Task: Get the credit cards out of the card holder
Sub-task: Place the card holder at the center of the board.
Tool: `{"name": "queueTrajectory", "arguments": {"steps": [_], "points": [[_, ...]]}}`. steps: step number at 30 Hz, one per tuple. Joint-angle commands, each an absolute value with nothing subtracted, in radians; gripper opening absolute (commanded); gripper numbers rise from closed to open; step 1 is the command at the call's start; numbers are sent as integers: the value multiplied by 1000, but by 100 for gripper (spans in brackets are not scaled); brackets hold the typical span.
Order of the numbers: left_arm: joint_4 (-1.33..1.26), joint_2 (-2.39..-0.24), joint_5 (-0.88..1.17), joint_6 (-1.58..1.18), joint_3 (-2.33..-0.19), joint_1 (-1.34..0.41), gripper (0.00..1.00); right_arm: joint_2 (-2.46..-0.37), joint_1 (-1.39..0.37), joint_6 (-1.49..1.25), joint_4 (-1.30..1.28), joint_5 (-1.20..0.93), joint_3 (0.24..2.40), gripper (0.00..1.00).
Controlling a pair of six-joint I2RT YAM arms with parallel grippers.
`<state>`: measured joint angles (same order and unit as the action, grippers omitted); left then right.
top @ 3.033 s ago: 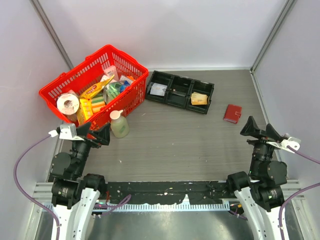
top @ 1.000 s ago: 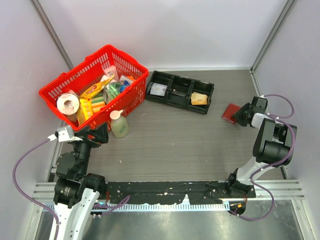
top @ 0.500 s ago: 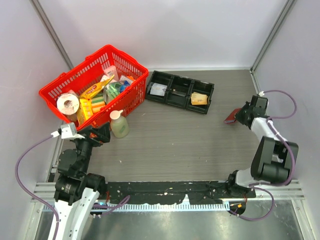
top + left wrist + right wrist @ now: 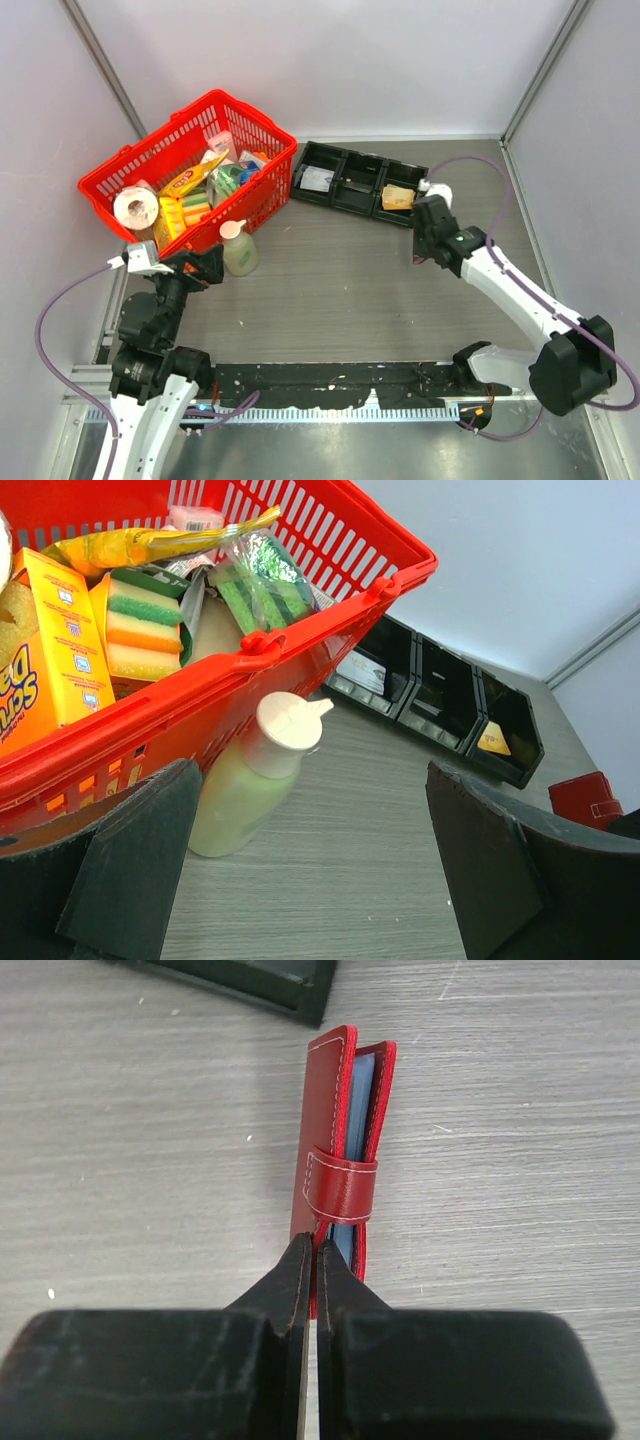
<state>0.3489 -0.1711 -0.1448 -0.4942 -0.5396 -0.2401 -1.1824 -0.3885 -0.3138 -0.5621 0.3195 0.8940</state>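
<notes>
The card holder [image 4: 335, 1150] is a dark red folded wallet seen edge-on, its snap tab wrapped round both covers and pale blue sleeves showing between them. My right gripper [image 4: 315, 1245] is shut on its left cover, holding it just over the grey table. In the top view the right gripper [image 4: 420, 255] is near the tray's right end and hides the holder. In the left wrist view the card holder [image 4: 585, 798] shows at the far right. The credit cards are hidden inside it. My left gripper [image 4: 315, 870] is open and holds nothing, by the bottle; from above the left gripper [image 4: 205, 265] is at the left.
A black three-compartment tray [image 4: 345, 165] stands at the back middle, with a tan wad [image 4: 397, 197] in its right compartment. A red basket [image 4: 270, 130] of groceries stands at the back left, with a pale green bottle [image 4: 238, 250] in front of it. Grey walls close in both sides.
My right gripper has shut on the card holder, lifted it and swung it from near the right wall towards the middle, by the tray. The left arm has barely moved.
</notes>
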Motion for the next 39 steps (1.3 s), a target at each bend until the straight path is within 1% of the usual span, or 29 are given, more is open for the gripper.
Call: {"name": "queueTrajectory", "arguments": {"steps": [1, 7, 9, 10, 12, 14, 18, 20, 21, 22, 24, 28, 32, 34, 35, 36, 37, 39], "points": [[339, -199, -127, -486, -558, -242, 98, -1255, -588, -296, -683, 581, 998, 2], [347, -215, -129, -483, -564, -242, 98, -1472, -853, -362, -767, 804, 1078, 2], [347, -219, -129, -482, -564, -242, 98, -1587, -934, -394, -788, 876, 1118, 2], [348, -219, -129, -483, -565, -242, 98, -1612, -986, -415, -802, 887, 1127, 2], [348, -221, -129, -480, -565, -242, 98, -1692, -1050, -445, -822, 900, 1173, 5], [350, -222, -130, -482, -566, -242, 98, -1768, -1116, -460, -831, 888, 1219, 9], [353, -229, -127, -480, -569, -241, 98, -1865, -1222, -477, -845, 845, 1308, 23], [354, -233, -123, -480, -569, -242, 99, -1879, -1258, -472, -832, 798, 1331, 33], [354, -236, -120, -480, -569, -241, 99, -1875, -1265, -469, -818, 763, 1341, 33], [354, -239, -117, -477, -571, -242, 99, -1868, -1284, -466, -810, 744, 1344, 37], [359, -251, -117, -472, -577, -241, 100, -1829, -1296, -457, -778, 690, 1326, 38], [368, -299, -94, -442, -595, -242, 100, -1708, -1266, -443, -706, 608, 1244, 42], [438, -411, -57, -431, -670, -242, 100, -1551, -1146, -434, -626, 487, 1108, 43], [477, -472, -15, -446, -715, -242, 100, -1464, -1071, -433, -572, 419, 1030, 44], [498, -504, -3, -466, -742, -242, 100, -1436, -1004, -433, -525, 385, 1003, 44], [506, -540, 35, -483, -755, -242, 100, -1372, -970, -436, -502, 314, 947, 45], [521, -576, 63, -497, -782, -244, 100, -1343, -892, -440, -467, 284, 924, 47], [529, -644, 129, -529, -821, -256, 100, -1266, -781, -454, -407, 204, 847, 53]]}}
